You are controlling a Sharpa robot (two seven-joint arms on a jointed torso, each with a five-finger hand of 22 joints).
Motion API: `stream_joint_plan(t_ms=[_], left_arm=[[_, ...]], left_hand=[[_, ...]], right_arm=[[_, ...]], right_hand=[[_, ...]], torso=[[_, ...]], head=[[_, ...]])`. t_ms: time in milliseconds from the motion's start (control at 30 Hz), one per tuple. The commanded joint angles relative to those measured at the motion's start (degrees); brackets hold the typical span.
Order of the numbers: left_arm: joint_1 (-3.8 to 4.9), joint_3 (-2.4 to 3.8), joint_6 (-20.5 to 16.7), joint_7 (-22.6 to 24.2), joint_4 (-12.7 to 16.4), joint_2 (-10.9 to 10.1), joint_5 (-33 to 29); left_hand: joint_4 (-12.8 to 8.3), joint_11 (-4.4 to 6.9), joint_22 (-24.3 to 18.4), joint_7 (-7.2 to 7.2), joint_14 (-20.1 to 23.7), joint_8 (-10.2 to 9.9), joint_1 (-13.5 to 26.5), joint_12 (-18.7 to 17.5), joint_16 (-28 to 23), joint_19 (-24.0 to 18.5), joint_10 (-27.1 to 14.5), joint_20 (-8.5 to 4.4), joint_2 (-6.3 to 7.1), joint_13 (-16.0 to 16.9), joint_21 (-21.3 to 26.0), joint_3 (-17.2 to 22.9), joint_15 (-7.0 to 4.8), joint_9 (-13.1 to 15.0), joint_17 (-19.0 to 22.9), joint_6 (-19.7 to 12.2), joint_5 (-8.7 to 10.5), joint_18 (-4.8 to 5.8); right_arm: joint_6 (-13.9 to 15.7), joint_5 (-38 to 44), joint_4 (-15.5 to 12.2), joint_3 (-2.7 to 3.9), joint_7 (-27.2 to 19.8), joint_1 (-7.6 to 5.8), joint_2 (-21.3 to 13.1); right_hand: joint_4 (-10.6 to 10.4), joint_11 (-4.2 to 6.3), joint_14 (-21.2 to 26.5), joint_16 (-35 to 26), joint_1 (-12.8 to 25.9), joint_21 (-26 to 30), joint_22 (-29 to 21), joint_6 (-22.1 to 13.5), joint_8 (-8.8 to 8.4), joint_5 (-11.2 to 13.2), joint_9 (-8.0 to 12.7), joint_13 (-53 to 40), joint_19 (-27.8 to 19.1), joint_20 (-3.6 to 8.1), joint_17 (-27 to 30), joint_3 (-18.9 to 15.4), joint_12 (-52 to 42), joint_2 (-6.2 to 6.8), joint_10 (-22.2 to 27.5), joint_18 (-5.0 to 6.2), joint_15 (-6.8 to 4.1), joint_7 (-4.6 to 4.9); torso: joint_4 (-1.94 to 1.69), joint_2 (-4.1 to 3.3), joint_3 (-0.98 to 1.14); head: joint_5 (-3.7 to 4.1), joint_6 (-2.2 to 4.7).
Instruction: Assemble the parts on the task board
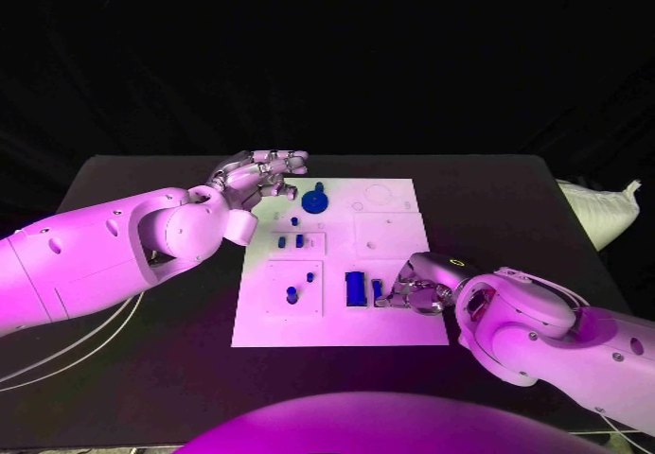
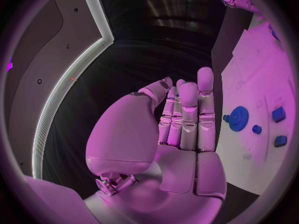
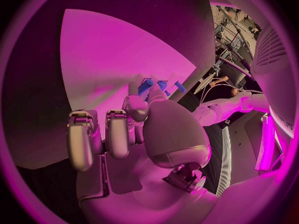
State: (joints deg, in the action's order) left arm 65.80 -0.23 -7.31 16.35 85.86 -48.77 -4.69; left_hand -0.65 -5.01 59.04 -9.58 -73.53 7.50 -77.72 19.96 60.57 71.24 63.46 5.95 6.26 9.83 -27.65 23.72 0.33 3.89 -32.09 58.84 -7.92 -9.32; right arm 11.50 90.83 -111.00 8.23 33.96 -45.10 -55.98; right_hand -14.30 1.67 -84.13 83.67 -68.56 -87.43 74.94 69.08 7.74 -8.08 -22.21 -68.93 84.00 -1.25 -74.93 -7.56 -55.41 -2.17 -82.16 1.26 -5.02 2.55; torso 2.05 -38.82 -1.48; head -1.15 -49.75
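- Task board [image 1: 389, 236]: white plate flat in the middle of the black tabletop [image 1: 505, 203], small blue parts scattered over it.
- Blue gear [image 1: 315, 200] near the far edge; tall blue block [image 1: 355, 288] standing on the near half, just beside the right hand [image 1: 416, 288].
- Right hand fingers [image 3: 147, 87] closed above the board, holding nothing.
- Left hand [image 1: 253, 178] raised beside the board's far corner, fingers straight, released, holding nothing.
- Parts probably light, rigid, smooth plastic; likely slippery, best taken by the flat sides.
- No legible writing or brand.
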Motion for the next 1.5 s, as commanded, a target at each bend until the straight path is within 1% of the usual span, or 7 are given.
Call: stream_joint_plan(t_ms=[33,600,833,967,1167,1400,1500], left_arm=[[0.01,0.03,1.2,0.2,0.0,0.1,0.2],[0.01,0.03,1.2,0.2,0.1,0.1,0.2],[-0.01,0.02,1.2,0.2,-0.1,0.1,0.2],[-0.04,-0.06,1.2,0.2,-0.3,0.1,0.3],[-0.15,-0.52,1.2,0.0,-1.1,0.2,-2.1],[-1.13,-0.8,0.7,0.0,-2.5,1.0,-4.3],[-1.54,-0.88,0.0,0.5,-3.8,1.7,-5.0]], left_hand=[[-0.1,-0.02,-0.1,-0.13,0.3,0.2,0.1,0.3,-0.4,-0.3,-0.3,0.04,-0.5,0.1,0.4,-0.1,-0.07,0.0,0.1,-0.3,-0.15,-1.04],[-0.1,-0.02,-0.1,-0.13,0.3,0.2,0.1,0.3,-0.4,-0.3,-0.3,0.04,-0.5,0.1,0.4,-0.1,-0.07,0.0,0.1,-0.3,-0.15,-1.04],[-0.1,-0.02,-0.1,-0.13,0.3,0.2,0.1,0.3,-0.4,-0.3,-0.3,0.04,-0.5,0.1,0.4,-0.1,-0.07,0.0,0.1,-0.3,-0.15,-1.04],[-0.1,-0.02,-0.1,-0.13,0.3,0.2,0.1,0.3,-0.4,-0.3,-0.3,0.04,-0.5,0.1,0.4,-0.1,-0.07,0.0,0.1,-0.3,-0.15,-1.04],[-0.1,-0.06,-0.1,-0.16,0.5,0.3,0.3,0.5,-0.6,-0.4,-0.5,0.07,-0.52,0.1,0.5,-0.3,-0.03,0.0,0.5,-0.4,-0.12,-1.05],[0.5,-0.66,-1.2,-0.62,5.3,0.3,1.5,0.2,-5.0,-2.9,-2.3,0.68,-0.28,-0.4,2.6,-1.2,0.73,-0.1,5.6,-1.3,0.63,-0.9],[0.7,-1.43,-2.9,-1.01,10.6,0.4,1.8,-0.7,-9.2,-7.1,-3.6,1.46,-0.08,-1.2,5.8,-1.7,1.62,-0.1,7.8,-2.0,0.69,-0.72]], right_arm=[[-0.5,0.1,0.2,-0.01,-0.5,0.07,0.2],[-2.5,2.8,3.4,-0.13,-0.2,0.45,2.5],[1.1,2.2,2.8,-0.14,-0.7,0.5,2.3],[5.2,-1.1,2.3,-0.09,-2.7,0.47,1.6],[12.1,-14.2,2.7,0.13,-10.5,-0.39,0.6],[15.5,-41.0,9.7,0.21,-28.8,-4.41,1.3],[16.3,-51.8,14.5,0.2,-36.4,-5.9,2.8]], right_hand=[[0.0,-0.12,-3.9,-0.1,-0.4,0.0,12.1,-0.3,0.05,0.4,-0.1,0.0,4.3,0.01,-4.4,-0.1,0.3,-0.34,-0.1,-0.38,-0.14,0.16],[2.7,-0.08,-3.9,-0.2,-6.0,0.1,12.1,-0.4,0.04,2.7,-0.1,-0.1,4.2,0.04,-4.4,0.0,0.6,-1.09,0.0,-0.36,-0.18,0.13],[2.0,-0.24,-3.9,-0.5,-5.2,0.3,11.9,-0.6,-0.1,2.5,0.0,0.3,4.1,-0.01,-4.0,-0.6,1.4,-1.08,0.2,-0.31,-0.07,0.34],[0.6,-0.69,-3.7,-1.1,-3.8,1.0,11.1,-1.9,-0.83,-1.2,0.3,2.2,3.6,-0.2,-3.1,-2.3,5.0,0.02,1.6,-0.06,0.27,0.85],[-0.2,-1.88,-3.3,-2.3,-4.4,2.6,9.4,-5.6,-3.01,-3.4,1.2,6.0,2.6,-0.94,-1.5,-3.9,11.5,0.74,4.6,0.42,1.2,2.28],[2.7,-3.16,-1.1,-8.8,-10.4,8.5,3.5,-8.6,-3.95,-3.9,1.8,14.9,-1.3,-1.98,6.7,-3.0,25.6,-0.61,11.8,2.1,2.27,3.7],[4.1,-3.92,3.5,-20.9,-13.3,20.3,-8.0,-10.2,-4.04,-3.8,2.2,18.1,-8.8,-2.51,20.5,-2.2,29.2,-1.52,15.8,5.05,2.89,4.53]], torso=[[-0.09,-0.01,-0.04],[-0.11,-0.01,0.0],[0.0,0.01,0.05],[0.05,0.11,-0.01],[0.33,0.62,-0.11],[0.72,2.63,-0.45],[0.82,3.75,-0.77]], head=[[0.03,0.06],[0.01,-0.18],[-0.12,-0.01],[-0.02,0.23],[0.07,0.81],[0.45,2.03],[0.46,2.67]])
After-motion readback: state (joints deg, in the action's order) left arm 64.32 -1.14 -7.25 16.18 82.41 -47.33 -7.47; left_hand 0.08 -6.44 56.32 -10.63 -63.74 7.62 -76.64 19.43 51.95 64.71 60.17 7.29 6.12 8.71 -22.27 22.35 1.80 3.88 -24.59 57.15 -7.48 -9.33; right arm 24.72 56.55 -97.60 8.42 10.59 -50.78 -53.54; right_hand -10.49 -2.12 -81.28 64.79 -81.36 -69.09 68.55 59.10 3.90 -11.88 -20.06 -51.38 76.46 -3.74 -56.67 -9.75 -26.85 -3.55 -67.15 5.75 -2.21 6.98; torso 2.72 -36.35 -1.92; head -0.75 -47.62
